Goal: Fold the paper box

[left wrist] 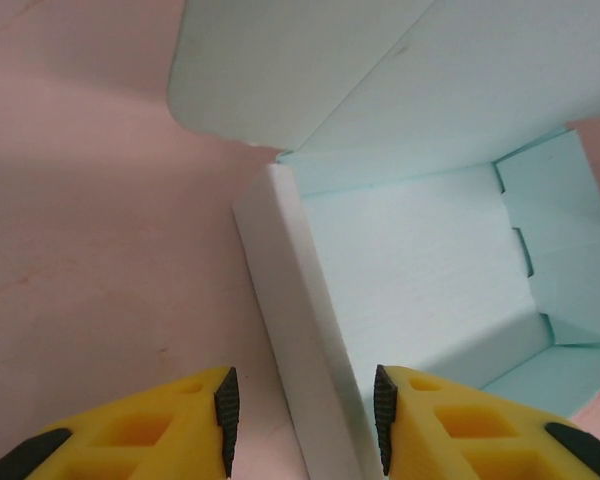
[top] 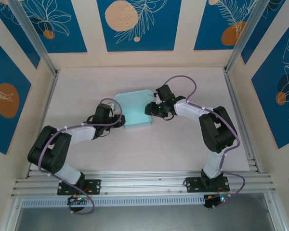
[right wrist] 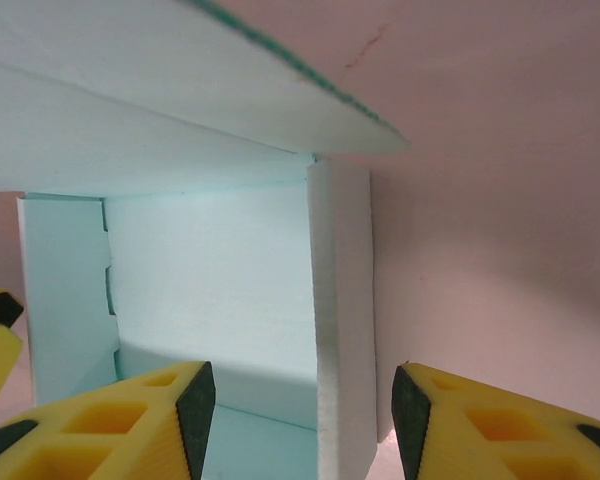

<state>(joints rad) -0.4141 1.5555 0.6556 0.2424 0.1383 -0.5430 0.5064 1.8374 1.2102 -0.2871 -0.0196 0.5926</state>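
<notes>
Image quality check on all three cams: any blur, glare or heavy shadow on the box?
Top external: sharp, evenly lit, paper box bright but not blown out. Left wrist: the box's flap nearest the lens is soft, broad shadow on the table; left pincer crisp. Right wrist: top flap blurred, interior partly shaded, no glare.

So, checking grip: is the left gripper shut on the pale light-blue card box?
No, the left gripper straddles a wall of the light-blue card box, jaws apart.

The pale blue box (top: 134,109) lies on the table (top: 183,149) between the two arms, the left gripper (top: 116,117) at its left edge, the right gripper (top: 149,108) at its right edge
</notes>
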